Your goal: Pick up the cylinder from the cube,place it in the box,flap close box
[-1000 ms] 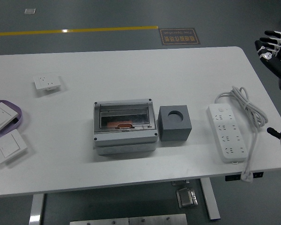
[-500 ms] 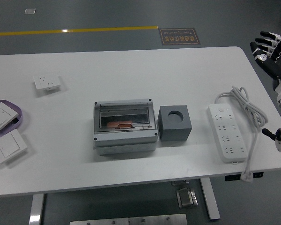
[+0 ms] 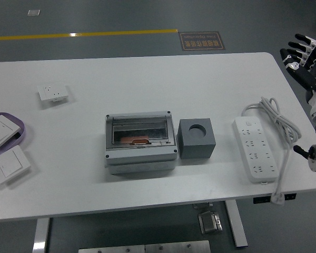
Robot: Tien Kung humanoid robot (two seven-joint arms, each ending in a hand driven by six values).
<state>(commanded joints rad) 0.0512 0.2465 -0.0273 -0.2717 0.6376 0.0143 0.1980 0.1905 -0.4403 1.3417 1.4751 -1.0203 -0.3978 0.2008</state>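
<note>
White table point(image 3: 147, 79), shut box point(image 3: 140, 141) with orange cylinder point(image 3: 136, 140) inside, empty-holed cube point(image 3: 197, 138) beside, right hand point(image 3: 304, 59) fingers spread, empty.

Power strip point(image 3: 256, 149) at right; wall socket point(image 3: 53, 93), 2 switches point(image 3: 9, 164) at left.

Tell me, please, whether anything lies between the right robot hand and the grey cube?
Yes. The white power strip and its coiled cable lie on the table between the right robot hand, at the far right edge, and the grey cube.
</note>
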